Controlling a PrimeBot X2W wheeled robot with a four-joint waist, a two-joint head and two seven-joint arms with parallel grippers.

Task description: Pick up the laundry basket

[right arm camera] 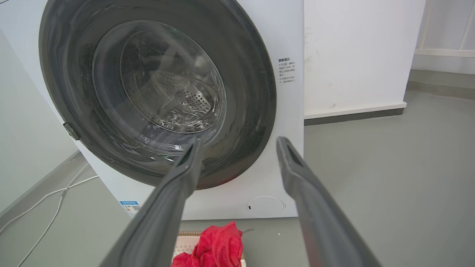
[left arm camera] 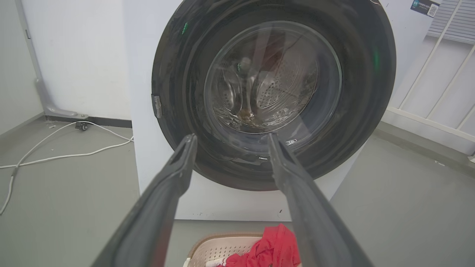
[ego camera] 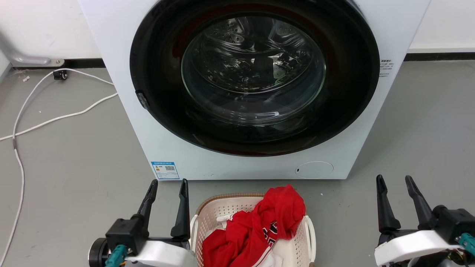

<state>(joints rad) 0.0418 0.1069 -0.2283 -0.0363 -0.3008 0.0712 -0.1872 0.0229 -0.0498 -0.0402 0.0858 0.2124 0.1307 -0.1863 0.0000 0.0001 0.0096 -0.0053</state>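
Two end effectors, both released, neither holding anything. Your left end effector (ego camera: 169, 182) sits low in the head view, fingers spread and pointing toward the washing machine (ego camera: 148, 122). Its inner finger is just beside the left loop handle of the laundry basket (ego camera: 215, 213); I can't tell whether they touch. Your right end effector (ego camera: 393, 178) is spread the same way, well apart from the basket's right side, above bare grey floor (ego camera: 74, 167).

The basket stands upright on the floor, near the machine's front bottom edge, between the two end effectors and closer to the left one. A red garment (ego camera: 274, 218) is heaped in it, rising over the far brown rim; white cloth (ego camera: 293, 252) shows under it. The machine door (ego camera: 256, 74) is shut, drum visible through the glass. A white cable (ego camera: 55, 118) lies on the floor on your left of the machine, running toward the wall.

Left wrist view: the basket's far rim and the red garment sit between the finger bases at the bottom edge. Right wrist view: the red garment lies low between the fingers, a sliver of basket beside it.
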